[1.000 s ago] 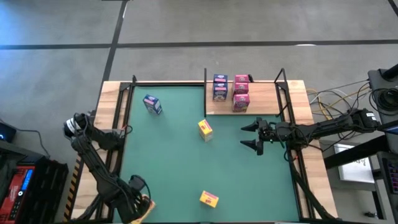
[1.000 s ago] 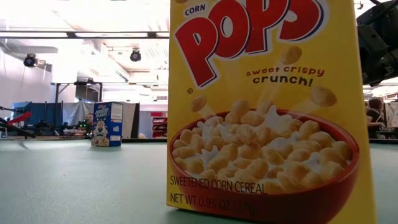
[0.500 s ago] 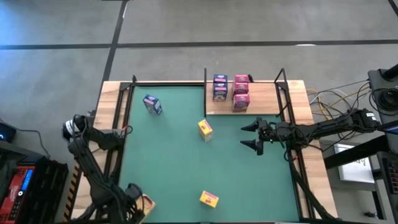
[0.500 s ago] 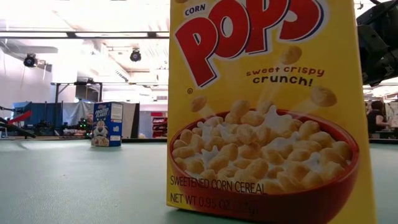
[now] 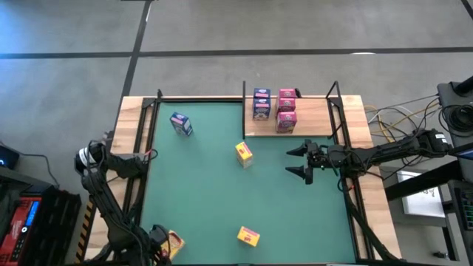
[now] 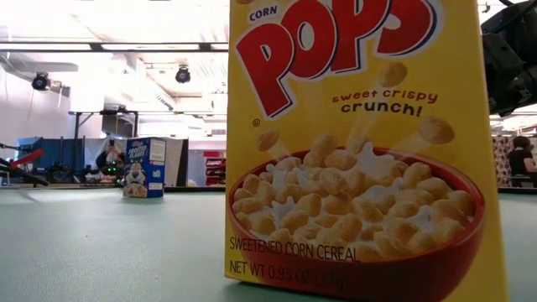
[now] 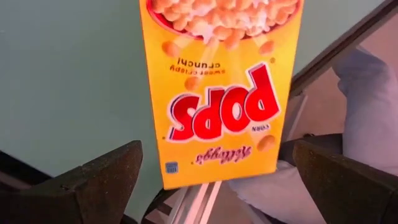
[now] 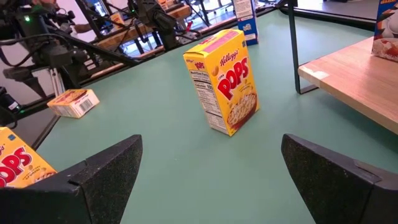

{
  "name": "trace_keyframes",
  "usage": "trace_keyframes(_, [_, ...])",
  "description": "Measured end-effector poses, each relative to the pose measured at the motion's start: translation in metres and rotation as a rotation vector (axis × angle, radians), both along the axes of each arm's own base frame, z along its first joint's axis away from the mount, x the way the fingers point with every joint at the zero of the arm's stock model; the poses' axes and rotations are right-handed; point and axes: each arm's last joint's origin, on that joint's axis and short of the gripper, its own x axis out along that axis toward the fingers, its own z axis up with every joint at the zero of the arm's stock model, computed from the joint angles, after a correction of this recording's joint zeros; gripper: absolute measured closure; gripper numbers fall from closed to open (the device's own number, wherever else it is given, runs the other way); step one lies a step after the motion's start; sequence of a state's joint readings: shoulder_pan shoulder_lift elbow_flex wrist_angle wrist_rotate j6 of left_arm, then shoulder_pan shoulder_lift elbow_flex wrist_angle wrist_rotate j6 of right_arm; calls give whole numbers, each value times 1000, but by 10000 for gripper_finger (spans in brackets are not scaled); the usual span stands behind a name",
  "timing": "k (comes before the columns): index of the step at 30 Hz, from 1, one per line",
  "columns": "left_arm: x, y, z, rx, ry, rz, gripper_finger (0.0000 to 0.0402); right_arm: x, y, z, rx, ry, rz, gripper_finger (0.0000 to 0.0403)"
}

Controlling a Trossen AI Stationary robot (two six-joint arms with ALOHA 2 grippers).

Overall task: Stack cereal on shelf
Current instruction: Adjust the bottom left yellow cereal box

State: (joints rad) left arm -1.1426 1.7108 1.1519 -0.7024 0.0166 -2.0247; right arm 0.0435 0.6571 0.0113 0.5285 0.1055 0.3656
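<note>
My left gripper [image 5: 161,241] is open at the table's near left corner. Its fingers stand on either side of a yellow cereal box [image 7: 221,93] without touching it. That box lies flat by the mat's edge [image 5: 176,242]. My right gripper [image 5: 298,161] is open and empty, just in front of the light-wood shelf [image 5: 314,117]. Blue boxes [image 5: 261,103] and pink boxes [image 5: 287,111] stand on the shelf. A second yellow box [image 5: 243,153] stands mid-table, also in the right wrist view [image 8: 230,81]. A third [image 5: 248,236] stands near the front edge. A blue box [image 5: 180,124] is at the far left.
The shelf's black posts [image 5: 334,90] and the black rail along the mat's left side [image 5: 143,140] stand up from the table. The third yellow box fills the low view [image 6: 361,151]. Cables [image 5: 392,122] lie to the table's right. Bare green mat [image 5: 207,199] lies between the boxes.
My left arm has drawn back toward the table's near left corner, and more of the flat yellow box beside its gripper shows now. My right arm and the other boxes have kept still.
</note>
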Motion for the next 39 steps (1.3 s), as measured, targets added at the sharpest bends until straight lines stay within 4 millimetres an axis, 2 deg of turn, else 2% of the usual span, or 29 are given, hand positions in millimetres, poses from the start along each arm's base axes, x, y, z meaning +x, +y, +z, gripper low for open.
trace_keyframes(24, [5,-14,-38,60,28,2,4,0,0,0,0,0,0,30])
trace_keyframes(28, [6,-14,-41,65,31,5,27,0,0,0,0,0,0,30])
trace_keyframes(35, [6,-14,-41,68,28,11,104,0,0,0,0,0,0,30])
trace_keyframes(39, [8,-14,-40,59,19,35,121,0,0,0,0,0,0,30])
